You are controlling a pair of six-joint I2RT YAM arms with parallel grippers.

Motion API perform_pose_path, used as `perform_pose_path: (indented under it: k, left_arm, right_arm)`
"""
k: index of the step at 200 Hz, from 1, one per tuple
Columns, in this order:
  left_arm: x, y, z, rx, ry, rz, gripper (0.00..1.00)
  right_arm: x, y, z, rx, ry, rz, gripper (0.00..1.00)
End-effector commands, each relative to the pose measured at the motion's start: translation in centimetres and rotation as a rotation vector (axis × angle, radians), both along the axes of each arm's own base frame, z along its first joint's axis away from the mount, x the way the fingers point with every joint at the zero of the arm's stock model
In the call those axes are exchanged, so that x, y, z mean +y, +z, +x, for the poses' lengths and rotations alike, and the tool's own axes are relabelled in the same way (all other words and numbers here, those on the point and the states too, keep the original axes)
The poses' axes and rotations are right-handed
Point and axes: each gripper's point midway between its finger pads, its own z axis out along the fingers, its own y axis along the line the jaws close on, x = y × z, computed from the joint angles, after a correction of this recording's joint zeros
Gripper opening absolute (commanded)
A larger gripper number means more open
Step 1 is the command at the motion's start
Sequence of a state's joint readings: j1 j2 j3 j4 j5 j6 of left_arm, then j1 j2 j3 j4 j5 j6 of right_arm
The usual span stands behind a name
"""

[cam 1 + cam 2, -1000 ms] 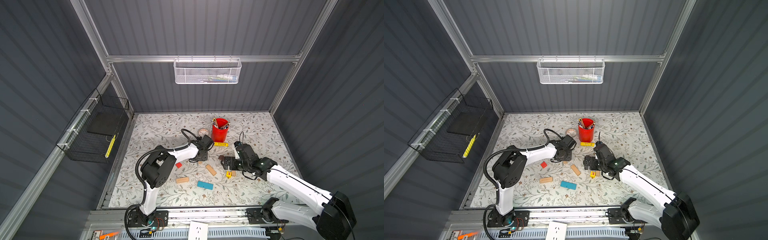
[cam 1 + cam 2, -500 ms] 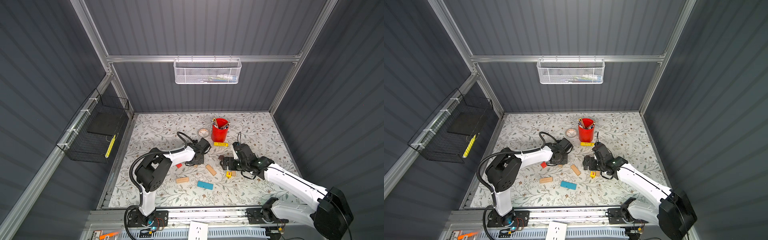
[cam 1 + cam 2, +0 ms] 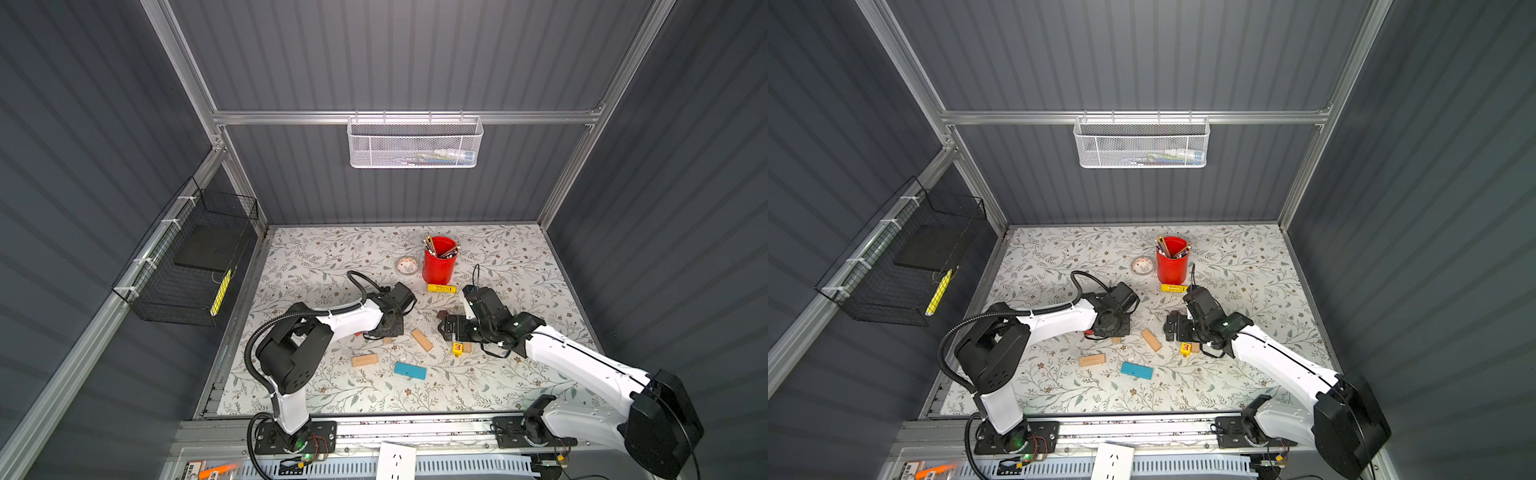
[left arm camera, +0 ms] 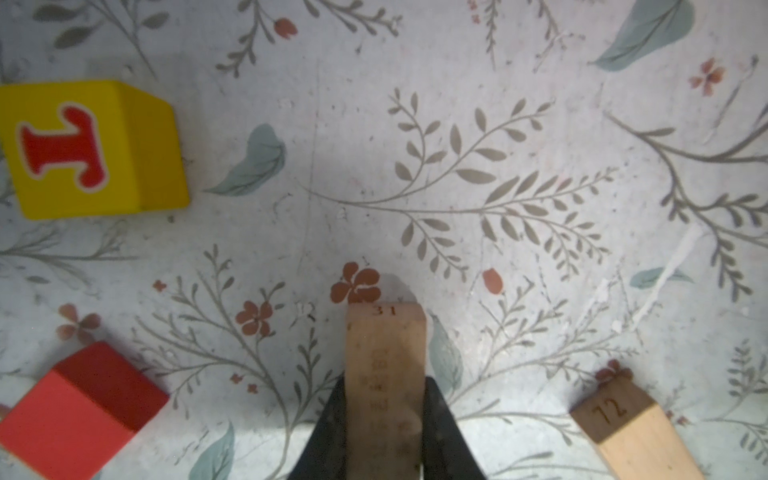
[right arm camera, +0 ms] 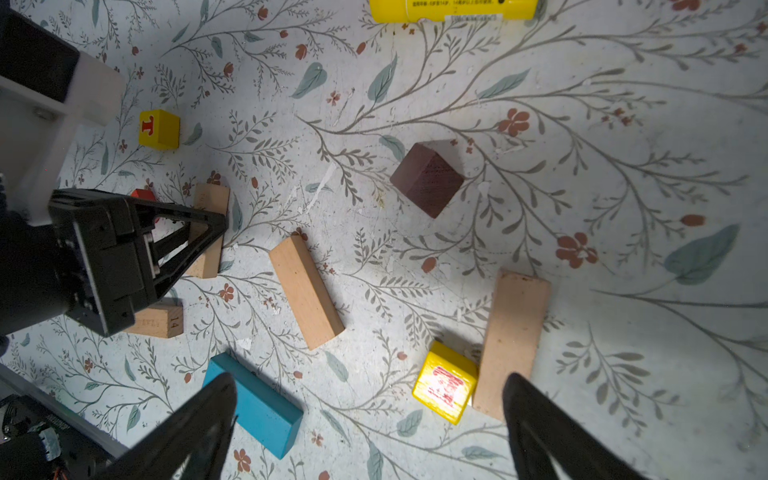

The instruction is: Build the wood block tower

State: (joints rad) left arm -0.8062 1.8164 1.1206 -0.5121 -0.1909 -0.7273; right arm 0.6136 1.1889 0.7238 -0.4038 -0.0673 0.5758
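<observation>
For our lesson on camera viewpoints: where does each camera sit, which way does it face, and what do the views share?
Both top views: high at the front, looking down on the floral table; both arms show.
Left wrist: on the left arm, facing down at the table; the left gripper shows, closed on the tan bar marked 31.
Right wrist: on the right arm, facing down; the open right gripper shows, plus the left gripper.
Shared: both wrist views show the yellow T cube and that held bar.

The left arm (image 3: 349,320) reaches low, jaws clamped on a tan bar (image 4: 384,353); right arm (image 3: 573,357) hovers, jaws spread.
</observation>
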Motion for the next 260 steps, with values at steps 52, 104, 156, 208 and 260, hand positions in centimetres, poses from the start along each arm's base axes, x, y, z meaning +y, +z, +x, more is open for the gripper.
perform_pose_path:
  k: [52,104,156,208,260]
  left_arm:
    - [-0.7,0.3,-0.8,0.031,-0.005,-0.04,0.38]
    - [-0.5,3.2,-0.6,-0.031,-0.001,-0.078,0.47]
    - [0.7,6.5,-1.1,-0.121,0.014,-0.14,0.5]
    - [1.9,8.1,-1.9,-0.195,0.031,-0.209,0.53]
    - [2.9,8.4,-2.2,-0.226,0.065,-0.227,0.54]
  right_arm:
    - [0.9,0.8,-0.1,-0.01,0.054,-0.005,0.99]
    - [2.2,1.5,-0.8,-0.025,0.153,-0.05,0.99]
    - [4.0,0.3,-1.8,-0.01,0.245,-0.166,0.97]
    - [6.6,-1.8,-2.2,0.008,0.352,-0.291,0.88]
    - [7.2,-4.7,-2.0,0.06,0.4,-0.38,0.69]
